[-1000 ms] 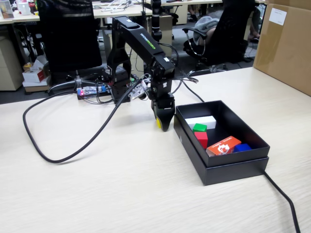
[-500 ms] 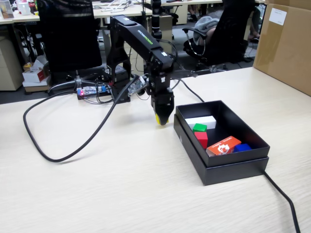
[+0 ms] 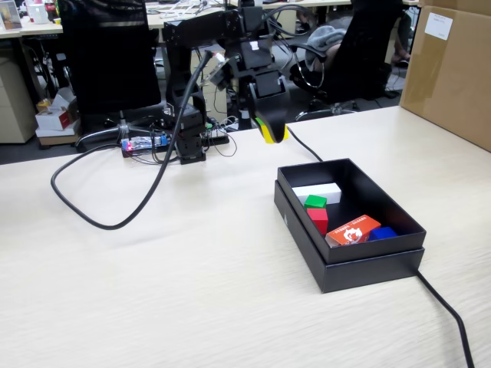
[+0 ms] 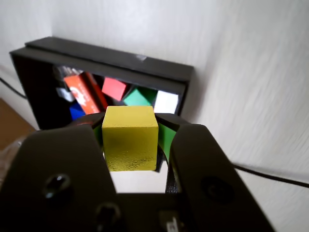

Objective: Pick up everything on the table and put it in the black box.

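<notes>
— Below the claw: item one, largest?
— Table (image 3: 153, 284), light wood-grain. Black box (image 3: 360, 264) on it, down and right of the raised gripper (image 3: 270, 132) in the fixed view.
— Box contents?
— Green cube (image 3: 315, 202), red cube (image 3: 318, 218), white block (image 3: 318, 190), orange packet (image 3: 353, 228).
— Smallest?
— Yellow cube (image 4: 130, 137); the wrist view shows both jaws clamped on its sides, the fixed view only a yellow sliver.
</notes>
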Motion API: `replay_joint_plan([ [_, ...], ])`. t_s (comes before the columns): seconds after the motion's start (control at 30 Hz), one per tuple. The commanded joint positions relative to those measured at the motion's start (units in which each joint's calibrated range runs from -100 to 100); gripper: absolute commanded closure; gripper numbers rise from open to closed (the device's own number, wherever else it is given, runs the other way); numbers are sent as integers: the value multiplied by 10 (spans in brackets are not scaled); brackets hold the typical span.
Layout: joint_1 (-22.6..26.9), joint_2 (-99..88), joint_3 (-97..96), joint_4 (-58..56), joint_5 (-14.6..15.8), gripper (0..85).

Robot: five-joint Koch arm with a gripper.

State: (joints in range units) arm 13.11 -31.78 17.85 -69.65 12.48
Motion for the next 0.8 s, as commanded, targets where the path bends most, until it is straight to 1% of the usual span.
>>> replay_joint_plan([
  [0.0,6,68,111,4,-4,714],
  [0.07,10,114,154,4,-4,714],
  [0.3,38,371,341,11,-4,714],
  [0.43,50,453,370,28,-5,713],
  [0.77,54,544,375,41,-3,706],
])
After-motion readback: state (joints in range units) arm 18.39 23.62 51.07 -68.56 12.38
